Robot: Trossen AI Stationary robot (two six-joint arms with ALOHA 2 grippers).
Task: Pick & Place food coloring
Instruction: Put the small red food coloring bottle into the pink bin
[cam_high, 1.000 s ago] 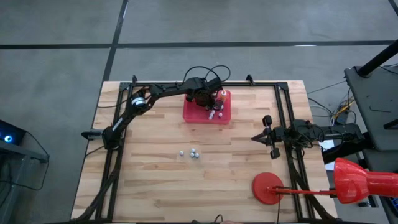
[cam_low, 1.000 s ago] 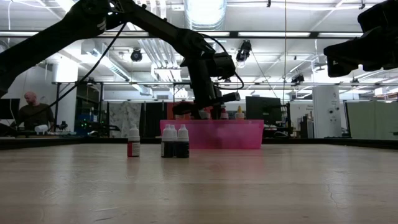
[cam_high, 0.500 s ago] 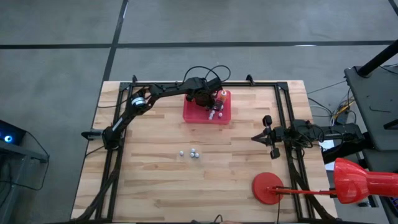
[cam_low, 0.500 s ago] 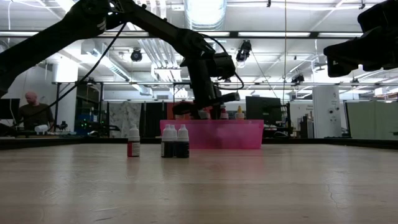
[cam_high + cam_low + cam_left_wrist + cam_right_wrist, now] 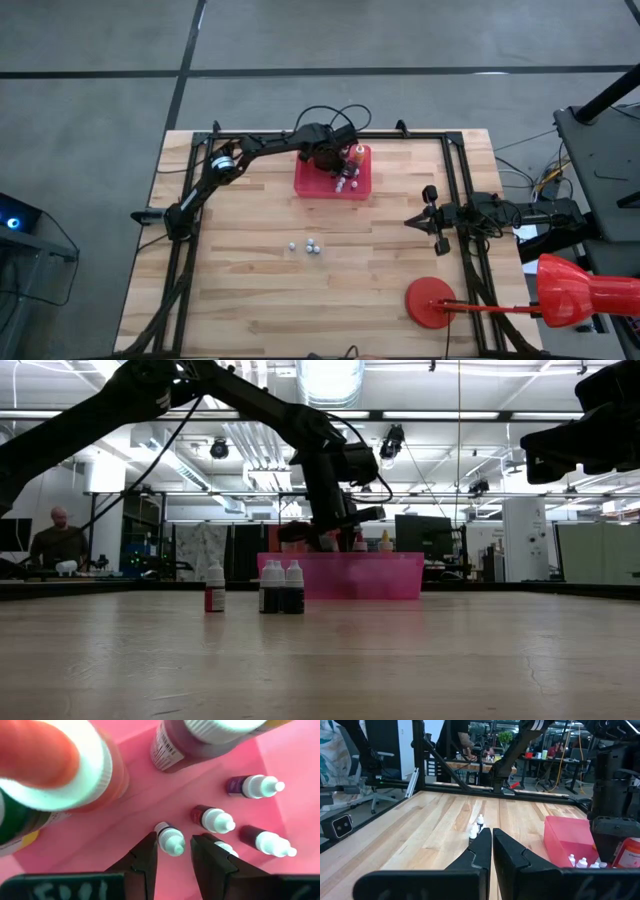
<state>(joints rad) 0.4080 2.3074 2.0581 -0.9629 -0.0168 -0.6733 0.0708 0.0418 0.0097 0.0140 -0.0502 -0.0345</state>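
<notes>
Change since a second ago: none I can see, left gripper [image 5: 174, 854] still low in red tray [image 5: 305, 182] | jaws astride one small bottle [image 5: 169, 838], not pinching | right gripper [image 5: 491, 842] pressed together, parked at table's right edge | count: four bottles [image 5: 312, 247] mid-table, five small upright in tray.

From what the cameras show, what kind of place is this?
Probably a robotics lab in an open workshop: a framed wooden table with two mounted arms, exposed ceiling ducts, and desks with a seated person behind.
</notes>
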